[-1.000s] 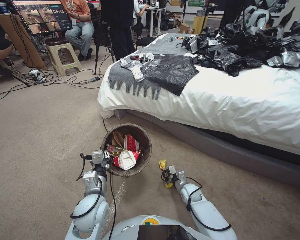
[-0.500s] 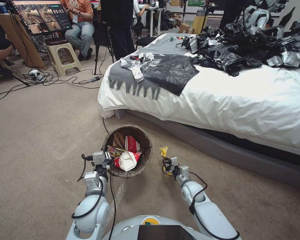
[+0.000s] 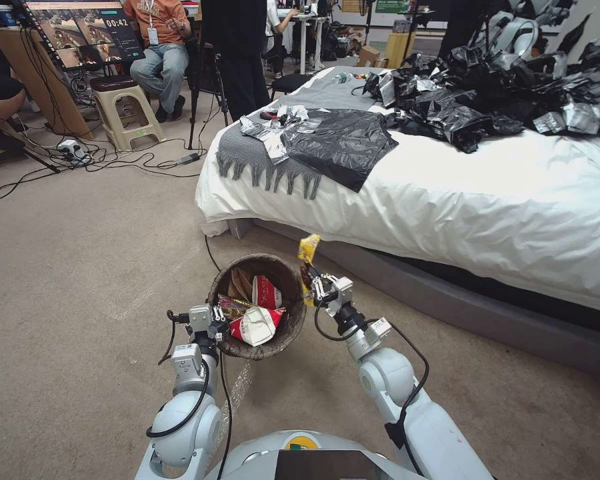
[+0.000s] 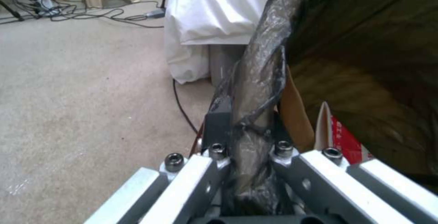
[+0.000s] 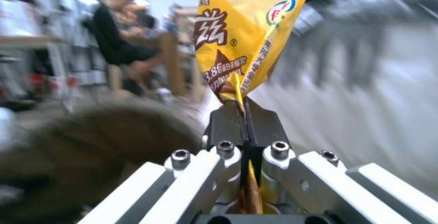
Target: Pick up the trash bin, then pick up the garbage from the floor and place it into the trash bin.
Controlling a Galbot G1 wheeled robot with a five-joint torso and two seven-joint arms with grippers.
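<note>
Wrapper (image 3: pixel 307 249) of crinkled yellow foil, down near the carpet beside the trash bin (image 3: pixel 288 319) a second ago, is now rising level with the bin's bed-side rim, pinched by the right pincer (image 3: pixel 311 278). The left pincer (image 3: pixel 217 325) is still gripping the round bin's glossy brown-bagged left rim.
</note>
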